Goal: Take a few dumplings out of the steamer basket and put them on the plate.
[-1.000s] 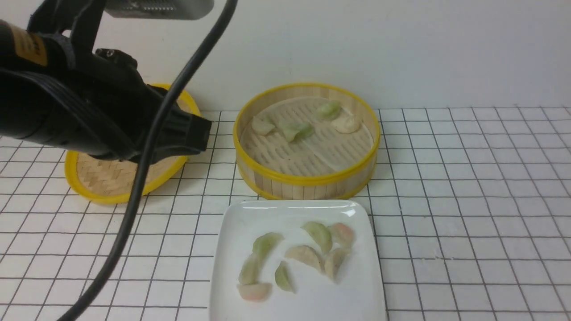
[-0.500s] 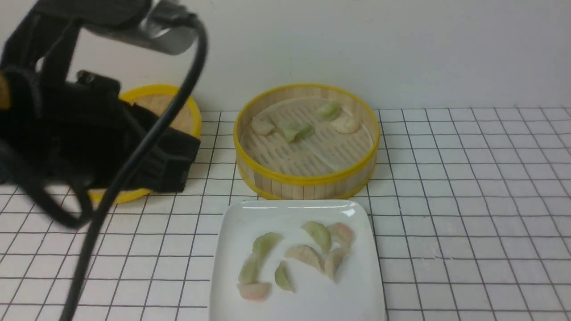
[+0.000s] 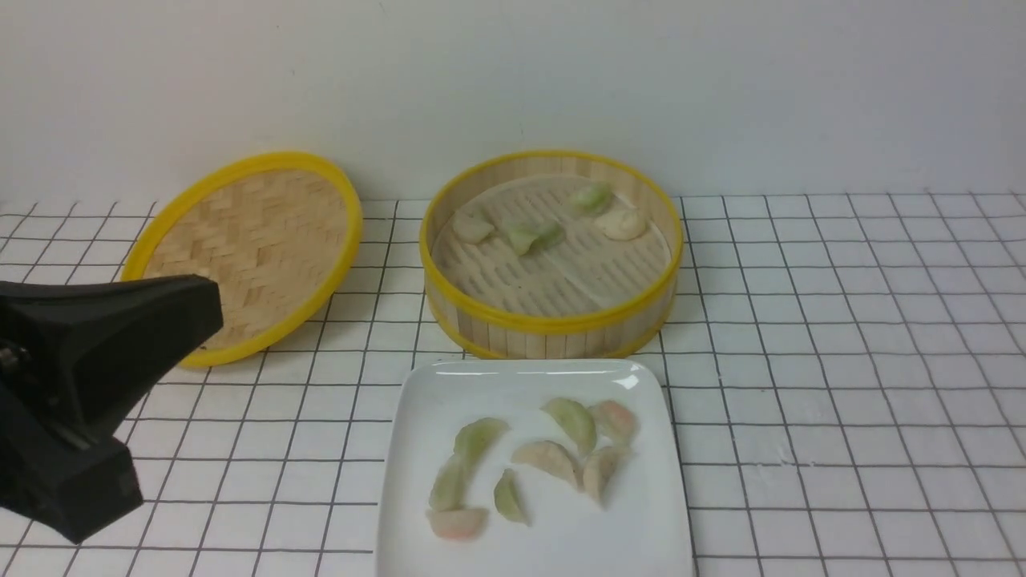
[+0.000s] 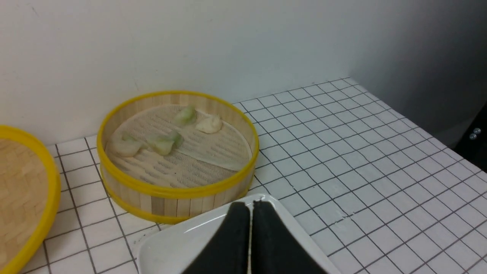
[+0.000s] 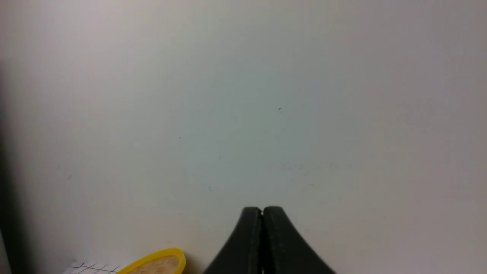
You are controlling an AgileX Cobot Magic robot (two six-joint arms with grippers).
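- The steamer basket (image 3: 553,332) is standing on the worktop (image 3: 809,369), its round wall showing pale upright bamboo slats between glossy yellow rim bands.
- Inside the steamer basket, a slatted floor is carrying the basket dumplings (image 3: 621,223), whose whitish and pale green skins are looking soft and translucent; some are overlapping, so their exact count is staying unclear.
- In front of the steamer basket, on the robot's side, a white plate (image 3: 593,545) is lying flat, its rounded-square, glossy ceramic catching highlights near the far corners.
- On that plate, eight crescent-shaped plate dumplings (image 3: 547,460) are resting: four pale green, two whitish and two with pinkish filling showing through.
- Left of the steamer basket, a round lid (image 3: 256,240) is displaying a flat, woven bamboo face inside a smooth yellow rim.
- The worktop around the steamer basket is showing a white surface ruled with thin dark grid lines; a plain, pale wall (image 3: 721,88) is rising behind.
- Left of the steamer basket and nearer the robot, the matte black left arm (image 3: 96,385) is reaching into the front view.
- The left claw (image 4: 245,207) is staying closed, its dark tips meeting.
- The right claw (image 5: 262,211) is also pointing its dark tips together, closed.
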